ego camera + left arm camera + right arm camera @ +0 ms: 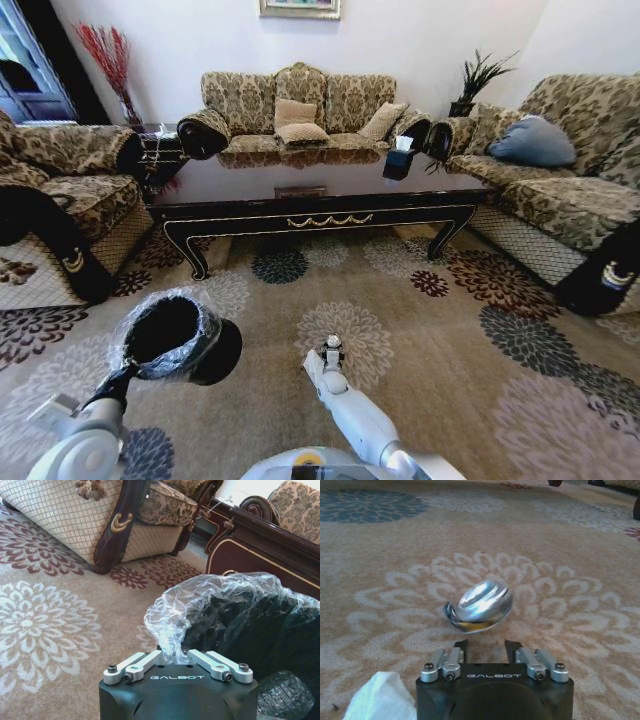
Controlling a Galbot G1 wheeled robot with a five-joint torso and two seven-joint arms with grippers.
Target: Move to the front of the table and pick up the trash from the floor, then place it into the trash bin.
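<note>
Trash [479, 605], a crumpled silvery wrapper, lay on the carpet [580, 555] just before our released right gripper [487, 647]; our left gripper [174, 655] clenched the trash bin [240, 625] liner.

"GALBOT" stands on the left end effector [176, 652] and right end effector [488, 645] housings.

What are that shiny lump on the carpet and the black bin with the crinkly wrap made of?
The shiny lump looks like crumpled silver foil or metallised wrapper: mirror-bright with creased highlights, though I can't be sure. The trash bin, held at its rim by the left pincer, looks like black plastic, lined with a thin, clear, wrinkled plastic bag. The right pincer hangs open just above the lump.
</note>
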